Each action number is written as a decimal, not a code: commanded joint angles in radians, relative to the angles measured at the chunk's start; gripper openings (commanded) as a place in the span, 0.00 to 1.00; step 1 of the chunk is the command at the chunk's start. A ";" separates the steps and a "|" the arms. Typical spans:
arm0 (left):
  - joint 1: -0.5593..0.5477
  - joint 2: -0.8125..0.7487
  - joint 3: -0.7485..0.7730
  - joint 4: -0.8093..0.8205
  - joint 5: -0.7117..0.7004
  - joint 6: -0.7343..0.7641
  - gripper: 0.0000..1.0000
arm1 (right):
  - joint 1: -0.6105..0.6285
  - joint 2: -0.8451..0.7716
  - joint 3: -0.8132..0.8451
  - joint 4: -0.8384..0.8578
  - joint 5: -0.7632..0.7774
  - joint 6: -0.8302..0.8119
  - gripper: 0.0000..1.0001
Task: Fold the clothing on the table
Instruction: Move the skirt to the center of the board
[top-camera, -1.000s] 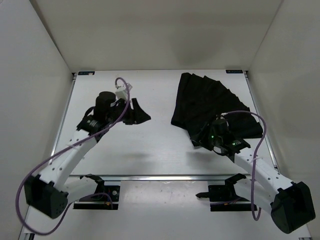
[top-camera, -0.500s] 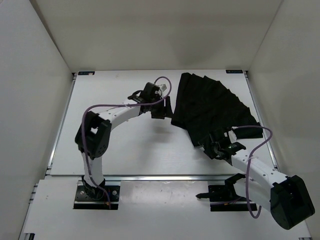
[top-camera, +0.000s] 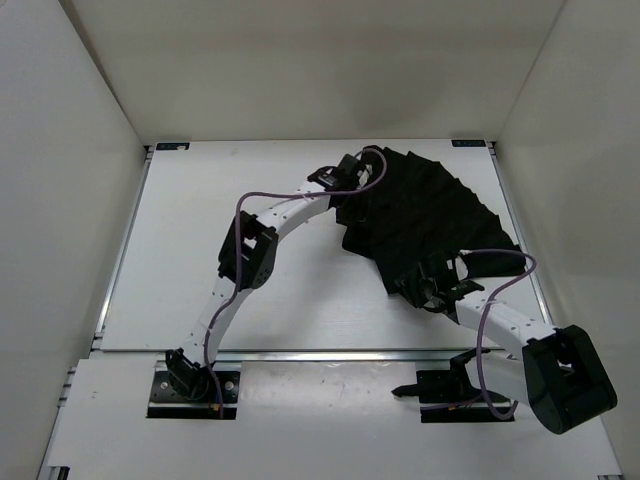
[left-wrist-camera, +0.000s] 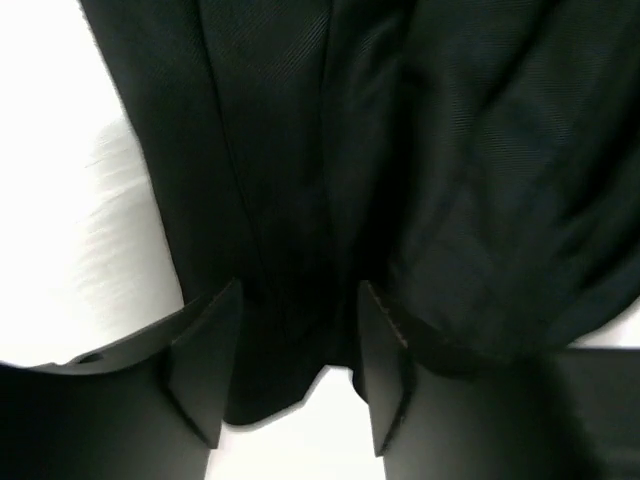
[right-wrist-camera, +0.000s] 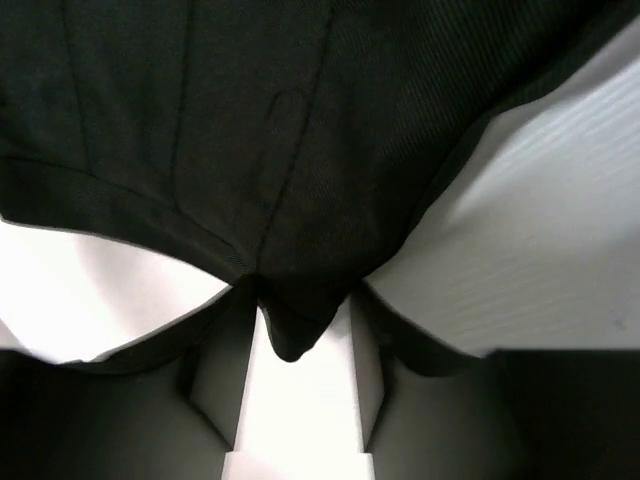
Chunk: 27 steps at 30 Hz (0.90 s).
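We swung left pincer (top-camera: 345, 200) across desk (top-camera: 190, 260), closing on clothing (top-camera: 420, 215) edge; right pincer (top-camera: 432, 292) grips near corner. Fold not yet made, garment still spread out.

Matt black pleated cloth clothing (top-camera: 425, 215) lies on the smooth white table (top-camera: 190, 250).

No legible writing in any view

The black clothing (top-camera: 425, 215), the white table (top-camera: 200, 290) and the arms carry no text, label, brand, number or sign that can be read.
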<state>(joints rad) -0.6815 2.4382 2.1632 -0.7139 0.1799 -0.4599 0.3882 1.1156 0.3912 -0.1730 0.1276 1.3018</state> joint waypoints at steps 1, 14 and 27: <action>-0.018 0.051 0.078 -0.168 -0.017 0.032 0.51 | -0.028 0.020 0.000 0.009 -0.003 -0.065 0.31; 0.066 -0.284 -0.237 -0.106 0.006 0.052 0.00 | -0.250 -0.115 0.105 -0.045 -0.302 -0.484 0.01; 0.264 -1.031 -1.262 0.152 0.096 0.024 0.00 | -0.161 0.087 0.252 -0.163 -0.616 -0.734 0.00</action>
<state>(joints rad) -0.3874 1.4681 1.0523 -0.5789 0.2741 -0.4412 0.2005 1.1866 0.6193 -0.2733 -0.4431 0.6491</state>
